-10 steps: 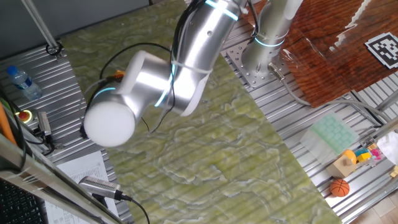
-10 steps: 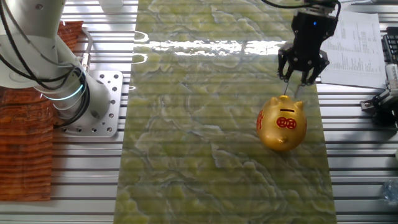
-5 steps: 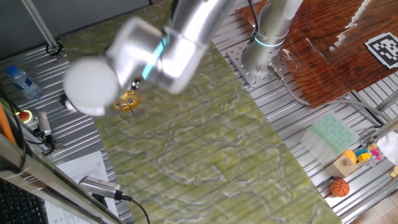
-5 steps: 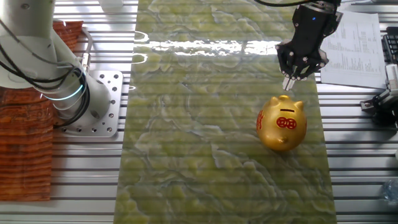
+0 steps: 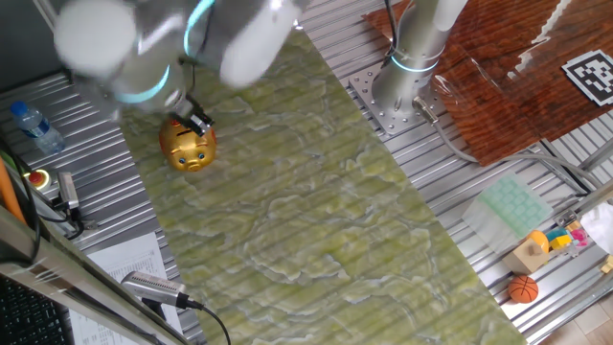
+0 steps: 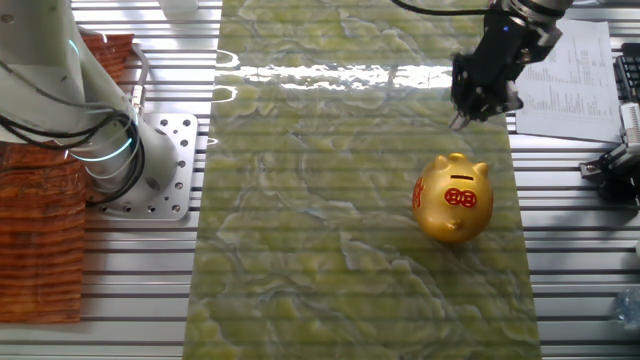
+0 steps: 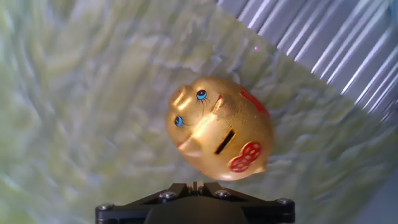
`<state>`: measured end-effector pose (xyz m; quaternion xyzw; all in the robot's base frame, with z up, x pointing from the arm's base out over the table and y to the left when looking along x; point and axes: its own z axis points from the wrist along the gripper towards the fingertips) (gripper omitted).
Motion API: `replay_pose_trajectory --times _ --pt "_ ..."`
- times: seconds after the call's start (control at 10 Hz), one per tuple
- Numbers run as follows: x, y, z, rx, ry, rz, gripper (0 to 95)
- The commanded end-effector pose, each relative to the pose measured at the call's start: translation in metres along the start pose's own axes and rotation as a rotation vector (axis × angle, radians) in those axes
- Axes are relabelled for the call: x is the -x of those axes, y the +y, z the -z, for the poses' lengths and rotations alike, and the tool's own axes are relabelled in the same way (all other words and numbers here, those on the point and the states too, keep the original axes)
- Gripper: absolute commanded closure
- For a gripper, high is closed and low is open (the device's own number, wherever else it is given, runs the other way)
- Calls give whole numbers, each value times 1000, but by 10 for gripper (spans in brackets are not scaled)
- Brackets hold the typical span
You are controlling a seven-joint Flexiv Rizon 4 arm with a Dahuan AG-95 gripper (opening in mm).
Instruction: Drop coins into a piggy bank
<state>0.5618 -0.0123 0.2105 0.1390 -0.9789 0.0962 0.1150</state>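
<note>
- At the left of the other fixed view, the arm's silver base [image 6: 110,150] stands bolted to the slatted tabletop [image 6: 100,290], beside the green marbled mat [image 6: 330,230] that runs down the middle.
- Right of centre on that mat sits the piggy bank [image 6: 453,199], gold and upright, its dark coin slot [image 6: 461,180] facing up above a red marking.
- Further right and toward 12 o'clock from the pig, the gripper [image 6: 470,113] hangs clear of it, no longer just over the pig's back as it was a second ago; it has risen and tilted away toward 1 o'clock.
- From the other side of the room the same retreat shows: the arm, blurred with motion, has swung off the pig, which is now in plain sight [image 5: 187,147] with the gripper tips at its 12 o'clock edge.
- In the hand view the pig [image 7: 219,127] lies below and well apart; the slot looks dark and empty at its mouth.
- The gripper fingers look drawn close together, though whether they pinch anything I cannot tell; no coin is visible in any view.
- My reading: a coin has likely just gone in, and the arm is pulling back, perhaps to fetch another.
</note>
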Motion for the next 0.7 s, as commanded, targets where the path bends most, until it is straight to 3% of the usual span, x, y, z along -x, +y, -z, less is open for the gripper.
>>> replay_pose_trajectory --times 0.1,0.2,0.3,0.5,0.7 --pt "-30 37 26 247 -278 -535 950" --pt "-31 37 26 269 -291 -538 950" --pt "-31 37 25 300 -324 -533 950" --pt "-31 39 26 302 -339 -495 950" --pt "-28 41 25 297 -331 -466 950"
